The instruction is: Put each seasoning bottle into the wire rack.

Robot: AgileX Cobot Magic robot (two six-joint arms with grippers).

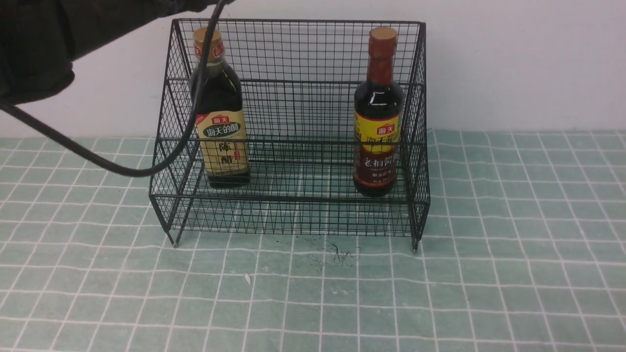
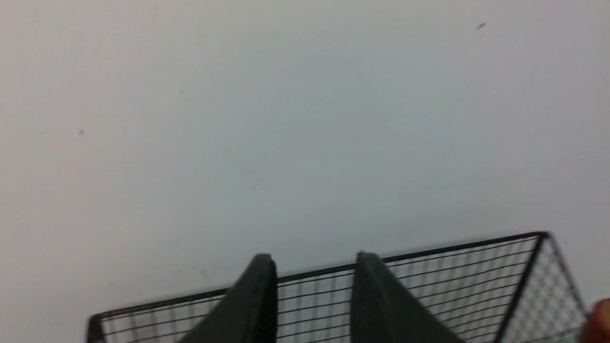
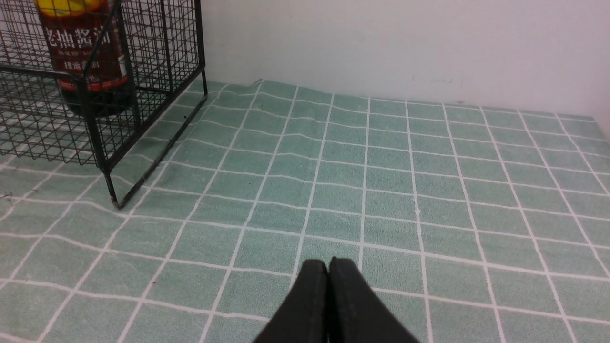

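Observation:
The black wire rack [image 1: 293, 205] stands on the checked cloth against the wall. The gold-capped bottle with the beige label [image 1: 220, 112] stands upright inside it on the left. The red-necked bottle with the yellow-and-brown label [image 1: 377, 117] stands upright inside on the right and also shows in the right wrist view [image 3: 81, 52]. My left gripper [image 2: 314, 264] is open and empty, held high above the rack's top back rim [image 2: 429, 250]. My right gripper [image 3: 328, 264] is shut and empty, low over the cloth to the right of the rack [image 3: 102, 143].
My left arm [image 1: 34, 44] fills the upper left corner, and its black cable [image 1: 98, 164] loops across the rack's left side. A green checked cloth [image 1: 513, 244] covers the table. A white wall [image 1: 513, 63] stands right behind the rack.

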